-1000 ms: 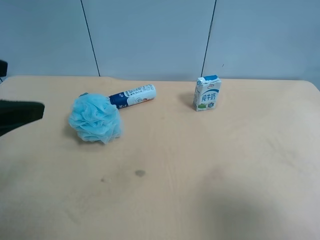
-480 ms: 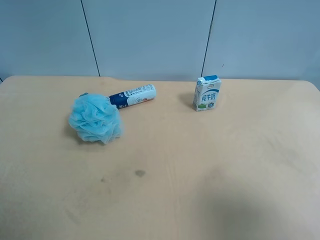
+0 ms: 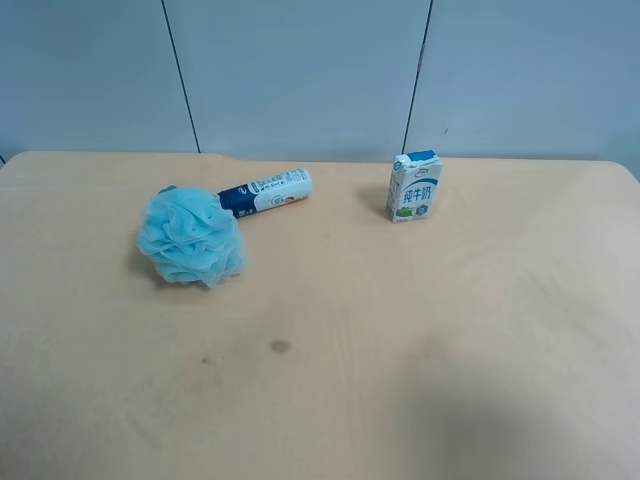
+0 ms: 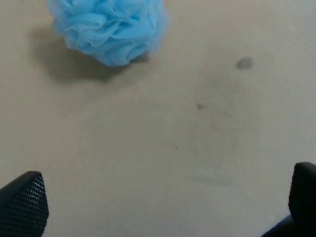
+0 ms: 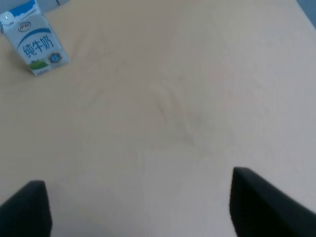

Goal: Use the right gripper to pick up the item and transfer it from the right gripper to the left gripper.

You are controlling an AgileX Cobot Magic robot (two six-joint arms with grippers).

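The light-blue mesh bath pouf (image 3: pixel 190 240) lies on the tan table at the exterior high view's left, touching the end of the blue-and-white tube (image 3: pixel 266 192). Neither arm shows in the exterior high view. In the left wrist view the pouf (image 4: pixel 109 27) lies on the table well away from my left gripper (image 4: pixel 163 207), which is open and empty with its fingertips (image 4: pixel 24 207) wide apart. My right gripper (image 5: pixel 143 210) is open and empty over bare table; the pouf is out of that view.
A small white-and-blue milk carton (image 3: pixel 413 186) stands upright toward the table's back, also in the right wrist view (image 5: pixel 34 42). A grey panelled wall (image 3: pixel 320 70) stands behind the table. Dark stains (image 3: pixel 280 346) mark the tabletop.
The dark arm at the exterior high view's left edge has drawn back out of that view. The pouf, tube and carton have not moved.
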